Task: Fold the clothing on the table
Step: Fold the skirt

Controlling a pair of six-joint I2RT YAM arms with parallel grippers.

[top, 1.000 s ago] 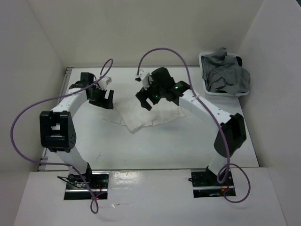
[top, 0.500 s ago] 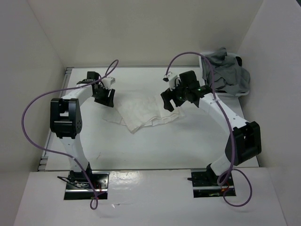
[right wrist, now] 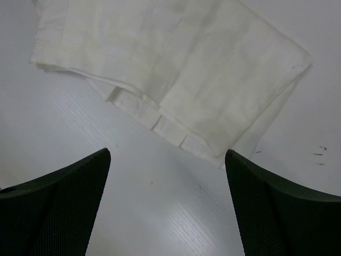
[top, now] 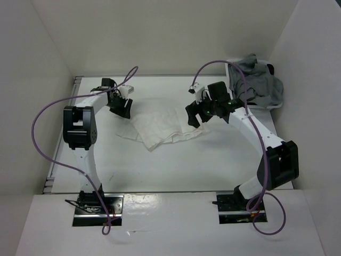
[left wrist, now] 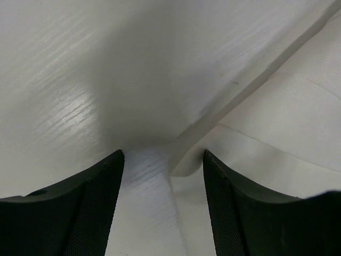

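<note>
The clothing (top: 162, 125) is a white pleated skirt lying partly folded and flat on the table (top: 176, 165), behind its middle. My left gripper (top: 121, 106) is low at the skirt's far left corner. In the left wrist view that gripper (left wrist: 162, 154) is open. A corner of the clothing (left wrist: 277, 117) reaches in between its black fingers (left wrist: 90, 202), with bare table (left wrist: 80, 64) showing beside it. My right gripper (top: 196, 114) hovers at the skirt's right edge. In the right wrist view it (right wrist: 167, 152) is open wide above bare table, and the clothing (right wrist: 202, 69) lies just beyond its fingertips.
A small white bin (top: 230, 80) heaped with grey garments (top: 258, 82) stands at the table's back right corner. White walls close in the back and both sides. Purple cables arch over both arms.
The right arm swung right, from over the skirt to its right edge. My left gripper shifted to the skirt's far left corner and its jaws narrowed. The skirt lies as before.
</note>
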